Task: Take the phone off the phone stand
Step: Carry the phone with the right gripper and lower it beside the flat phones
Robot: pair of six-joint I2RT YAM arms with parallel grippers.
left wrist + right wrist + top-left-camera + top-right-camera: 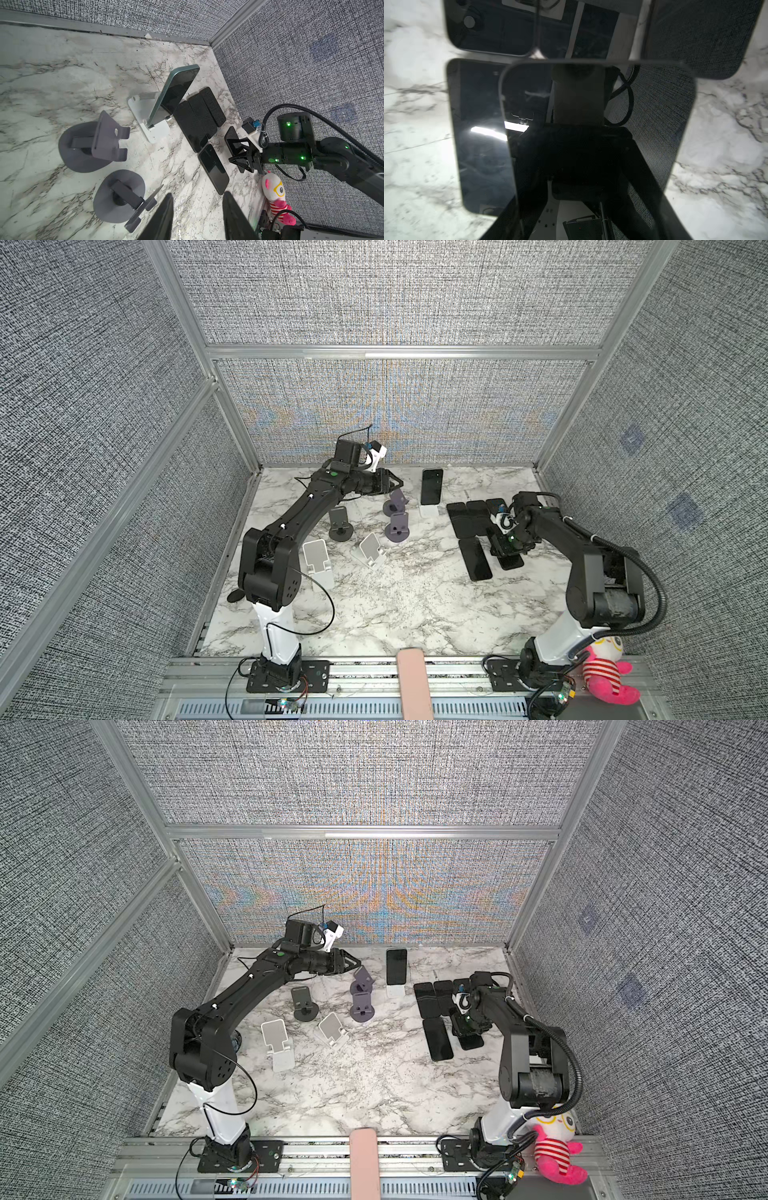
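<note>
Blocking the wrist view, phone clamped in right end effector (left end effector apart, bases cut off).

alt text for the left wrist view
A dark green-edged phone leans in a white folding stand on the marble table. Beside it lie flat black phones; the right gripper grips another black phone. Two empty grey round-based stands sit nearby.

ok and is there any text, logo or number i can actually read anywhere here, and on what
None can be read in any view.
phone on the white stand: screen dark, no writing shows
flat phones: screens blank, only reflections
wall patches: a faint mark, too blurred to read
small board by the right arm's base: too small to read
</note>
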